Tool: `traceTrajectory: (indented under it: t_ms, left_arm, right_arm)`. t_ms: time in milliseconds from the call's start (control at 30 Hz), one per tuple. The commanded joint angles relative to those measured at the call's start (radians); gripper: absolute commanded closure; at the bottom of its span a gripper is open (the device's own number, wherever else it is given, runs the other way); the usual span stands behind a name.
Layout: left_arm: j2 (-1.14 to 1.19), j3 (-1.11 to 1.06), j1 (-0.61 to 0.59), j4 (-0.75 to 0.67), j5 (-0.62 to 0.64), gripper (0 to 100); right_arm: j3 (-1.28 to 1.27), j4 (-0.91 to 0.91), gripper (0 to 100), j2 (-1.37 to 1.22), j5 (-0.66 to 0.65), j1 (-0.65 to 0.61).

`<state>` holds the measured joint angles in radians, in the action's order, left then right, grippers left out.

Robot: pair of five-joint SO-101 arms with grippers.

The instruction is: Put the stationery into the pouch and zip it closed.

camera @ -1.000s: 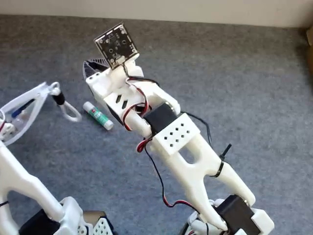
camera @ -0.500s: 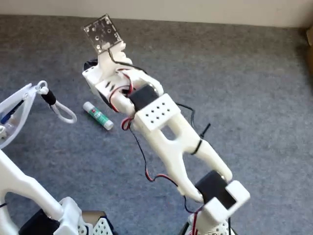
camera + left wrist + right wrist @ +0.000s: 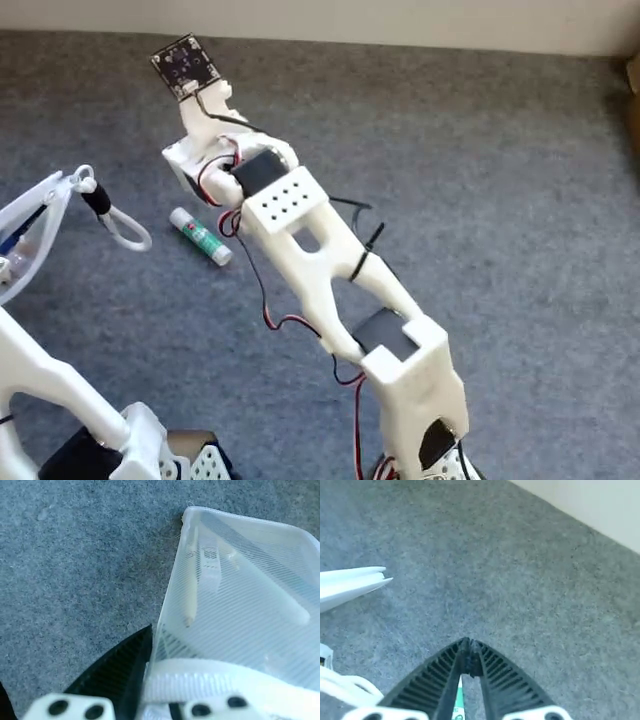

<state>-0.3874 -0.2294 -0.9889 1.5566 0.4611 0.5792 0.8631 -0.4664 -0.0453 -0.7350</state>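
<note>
Pouch (image 3: 240, 595), white see-through mesh, pinched at one edge by the left end effector (image 3: 150, 680), one black jaw showing against the fabric and the other hidden behind it. Held off the tabletop (image 3: 500, 200). Contents seen through the mesh: a slim pale stick and a white clip-like piece; which items these are cannot be told. In the high view the pouch (image 3: 30, 225) sits at the frame's edge, with a white strap loop (image 3: 128, 228) on a black ferrule trailing from its corner towards the right arm.

Glue stick (image 3: 200, 237), white body with green label, lying flat on the tabletop, outside the pouch. It is just below the right end effector (image 3: 469, 660); a strip of its green label (image 3: 458, 700) shows in the gap behind the tips.

Right end effector: black ribbed jaws pressed together at the tips, nothing between them, pointing down at the tabletop. A corner of the pouch (image 3: 355, 582) lies off to one side, apart from it.

Tabletop: grey, carpet-like cover.
</note>
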Motion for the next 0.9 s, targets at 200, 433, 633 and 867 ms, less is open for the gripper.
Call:
traceTrajectory:
  t_ms: [200, 433, 633, 867]
  left_arm:
    - [0.005, 0.010, -0.025, -0.003, 0.015, 99]
    - [0.007, 0.010, -0.025, -0.003, 0.015, 99]
    - [0.007, 0.008, -0.025, -0.003, 0.015, 99]
    - [0.007, 0.007, -0.025, -0.003, 0.015, 99]
  right_arm:
    - [0.216, 0.096, 88.5, -0.102, -0.003, 0.012]
    - [0.226, 0.094, 88.0, -0.196, -0.003, -0.051]
    - [0.226, 0.090, 88.0, -0.243, -0.005, -0.068]
    - [0.220, 0.096, 88.0, -0.259, -0.008, -0.134]
